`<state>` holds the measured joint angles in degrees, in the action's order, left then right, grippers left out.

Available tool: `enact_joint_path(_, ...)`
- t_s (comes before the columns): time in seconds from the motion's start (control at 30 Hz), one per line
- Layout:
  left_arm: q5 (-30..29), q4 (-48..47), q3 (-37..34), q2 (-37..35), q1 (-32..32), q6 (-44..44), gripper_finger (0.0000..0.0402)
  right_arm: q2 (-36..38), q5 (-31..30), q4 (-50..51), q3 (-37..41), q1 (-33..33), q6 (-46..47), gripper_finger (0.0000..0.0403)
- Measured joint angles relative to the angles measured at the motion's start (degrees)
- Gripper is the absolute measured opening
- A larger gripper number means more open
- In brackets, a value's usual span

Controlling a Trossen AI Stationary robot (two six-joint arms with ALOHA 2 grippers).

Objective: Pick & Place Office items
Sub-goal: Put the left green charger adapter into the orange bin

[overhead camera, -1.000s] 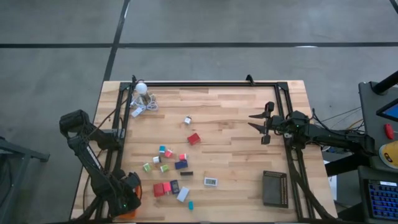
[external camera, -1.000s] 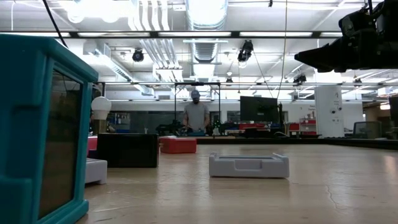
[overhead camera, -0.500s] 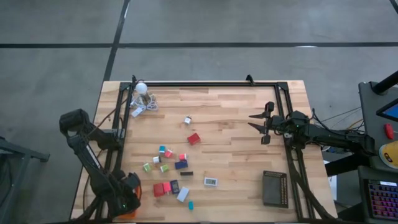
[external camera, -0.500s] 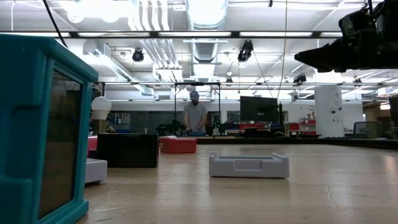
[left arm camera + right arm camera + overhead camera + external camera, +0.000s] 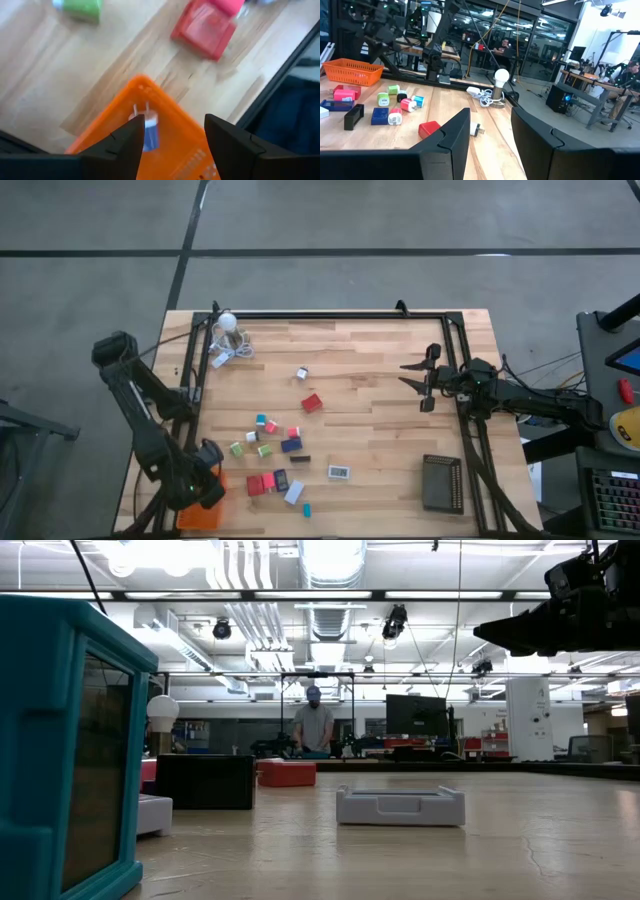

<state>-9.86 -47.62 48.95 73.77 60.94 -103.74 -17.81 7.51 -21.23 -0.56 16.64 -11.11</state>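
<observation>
Several small office items [image 5: 272,452] in red, pink, green, navy, white and teal lie scattered on the wooden table, also seen in the right wrist view [image 5: 385,107]. My left gripper [image 5: 175,131] hangs open above the orange tray [image 5: 125,125] at the near left corner [image 5: 200,513]. A small blue-and-white plug piece [image 5: 149,132] lies on the tray's floor, under the gap between the fingers and apart from them. My right gripper [image 5: 490,125] waits open and level at the table's right side [image 5: 415,376], holding nothing.
A black ribbed tray [image 5: 442,482] sits at the near right. A white bulb with a coiled cord [image 5: 228,325] stands at the far left corner. A black frame [image 5: 330,314] runs round the table top. A teal piece [image 5: 60,740] fills the low view's left side.
My left gripper has risen from the orange tray and drawn a little toward the table's left edge, staying open. More of the tray now shows below it. My right arm has kept still.
</observation>
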Motion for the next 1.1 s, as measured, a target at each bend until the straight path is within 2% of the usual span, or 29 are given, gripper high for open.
enact_joint_path(0.23, -4.7, -5.1, 0.0, -5.9, -5.8, 1.1, 0.0211, 0.0, 0.0, 0.0, 0.0, 0.0, 0.0, 0.0139)
enact_joint_path(0.43, -8.9, -8.2, -0.2, -8.0, -10.7, 4.8, 0.0211, 0.0, 0.0, 0.0, 0.0, 0.0, 0.0, 0.0139)
enact_joint_path(0.6, -9.4, -9.2, -0.3, -8.3, -15.5, -7.5, 0.0211, 0.0, 0.0, 0.0, 0.0, 0.0, 0.0, 0.0139)
enact_joint_path(0.83, -4.7, -9.3, -0.5, -8.3, -18.3, -26.7, 0.0211, 0.0, 0.0, 0.0, 0.0, 0.0, 0.0, 0.0139)
enact_joint_path(1.0, 1.4, -9.2, -0.5, -8.2, -20.1, -34.7, 0.0211, 0.0, 0.0, 0.0, 0.0, 0.0, 0.0, 0.0139)
enact_joint_path(1.1, 2.2, -9.2, -1.4, -7.8, -21.8, -35.6, 0.0211, 0.0, 0.0, 0.0, 0.0, 0.0, 0.0, 0.0139)
